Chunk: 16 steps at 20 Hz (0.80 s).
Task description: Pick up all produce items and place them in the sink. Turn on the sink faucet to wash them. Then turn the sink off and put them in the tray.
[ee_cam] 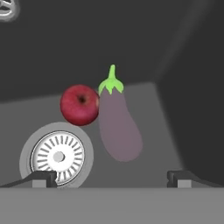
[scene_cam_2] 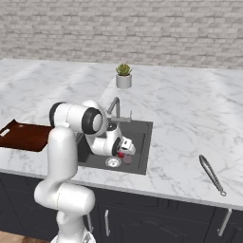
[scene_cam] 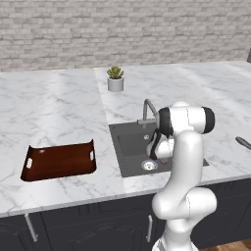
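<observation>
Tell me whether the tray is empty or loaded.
Empty. The left base view shows the tray's brown floor bare; the apple and eggplant lie in the sink.

Glossy white rounded arm (scene_cam: pixel 186 162) with dark joints and small dark tips.

My white arm with dark joints (scene_cam: pixel 184 162) bends over at the elbow and reaches down low in front of me. My two-finger claw (ee_cam: pixel 113 177) points down. Its two small dark finger tips (ee_cam: pixel 43 177) stand wide apart, with nothing between them.
</observation>
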Tool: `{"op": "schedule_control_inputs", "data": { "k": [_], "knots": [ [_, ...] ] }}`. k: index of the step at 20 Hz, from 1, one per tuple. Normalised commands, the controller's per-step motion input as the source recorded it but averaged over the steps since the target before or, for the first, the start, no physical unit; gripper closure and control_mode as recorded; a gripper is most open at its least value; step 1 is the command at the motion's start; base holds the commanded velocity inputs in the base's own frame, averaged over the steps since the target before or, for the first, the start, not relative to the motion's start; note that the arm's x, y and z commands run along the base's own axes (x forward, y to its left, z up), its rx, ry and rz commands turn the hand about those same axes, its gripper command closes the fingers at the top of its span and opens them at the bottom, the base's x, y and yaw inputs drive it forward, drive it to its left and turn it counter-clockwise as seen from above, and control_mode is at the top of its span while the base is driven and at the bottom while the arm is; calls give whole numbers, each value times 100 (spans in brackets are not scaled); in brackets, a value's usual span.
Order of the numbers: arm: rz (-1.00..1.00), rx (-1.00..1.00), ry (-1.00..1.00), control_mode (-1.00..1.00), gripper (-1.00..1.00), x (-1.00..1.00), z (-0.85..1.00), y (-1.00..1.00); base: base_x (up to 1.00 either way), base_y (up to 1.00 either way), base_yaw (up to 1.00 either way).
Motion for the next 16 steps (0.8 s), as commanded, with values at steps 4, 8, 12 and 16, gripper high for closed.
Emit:
{"op": "schedule_control_inputs", "data": {
  "k": [4,8,12,16],
  "knots": [
    [0,3,8,-100,-100,0,11,-5,0,0,0],
    [0,2,9,-100,-100,1,12,-11,0,0,0],
    [0,0,10,-100,-100,0,6,-9,0,0,0],
    [0,0,10,-100,-100,1,1,-3,0,0,0]
  ]
}}
